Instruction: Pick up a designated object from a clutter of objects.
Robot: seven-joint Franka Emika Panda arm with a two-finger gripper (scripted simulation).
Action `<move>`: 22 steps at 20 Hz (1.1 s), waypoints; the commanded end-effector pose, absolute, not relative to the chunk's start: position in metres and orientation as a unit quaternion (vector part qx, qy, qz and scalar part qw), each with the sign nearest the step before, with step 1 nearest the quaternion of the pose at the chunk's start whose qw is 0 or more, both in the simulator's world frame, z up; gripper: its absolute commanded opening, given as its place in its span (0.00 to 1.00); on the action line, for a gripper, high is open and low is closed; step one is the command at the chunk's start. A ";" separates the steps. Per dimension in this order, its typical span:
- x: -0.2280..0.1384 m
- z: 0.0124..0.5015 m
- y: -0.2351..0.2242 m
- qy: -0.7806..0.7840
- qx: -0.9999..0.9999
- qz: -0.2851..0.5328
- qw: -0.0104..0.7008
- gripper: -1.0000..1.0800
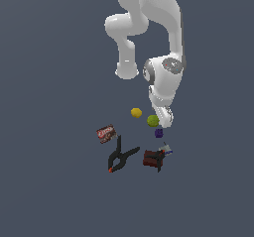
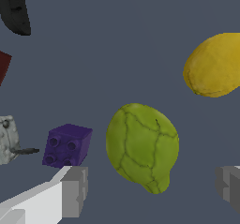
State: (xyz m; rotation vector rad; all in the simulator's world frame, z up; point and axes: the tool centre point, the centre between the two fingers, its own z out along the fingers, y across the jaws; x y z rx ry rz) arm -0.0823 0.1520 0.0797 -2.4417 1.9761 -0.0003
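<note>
The designated object (image 2: 142, 145) is a lumpy yellow-green fruit with dark crack lines; it lies on the grey floor (image 1: 49, 107). My gripper (image 2: 150, 190) hangs just above it, open, one grey fingertip on each side and neither touching it. In the exterior view the fruit (image 1: 152, 120) shows at the white hand's (image 1: 163, 114) tip. The clutter lies around it: a yellow ball (image 2: 215, 66) (image 1: 136, 113) and a small purple cube (image 2: 67, 145) (image 1: 158, 133) are nearest.
A red-brown packet (image 1: 106, 133), a black spring clamp (image 1: 120, 156) and a dark red box (image 1: 153, 158) with a small grey part lie beyond the cube toward the exterior view's lower side. The arm's white links (image 1: 149, 28) rise above the fruit.
</note>
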 end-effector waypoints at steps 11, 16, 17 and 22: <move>-0.083 0.041 0.152 0.630 -0.777 0.000 0.000 0.96; -0.083 0.041 0.152 0.630 -0.777 0.000 0.000 0.00; -0.083 0.041 0.152 0.630 -0.777 0.000 0.000 0.00; -0.083 0.041 0.152 0.630 -0.777 0.000 0.000 0.00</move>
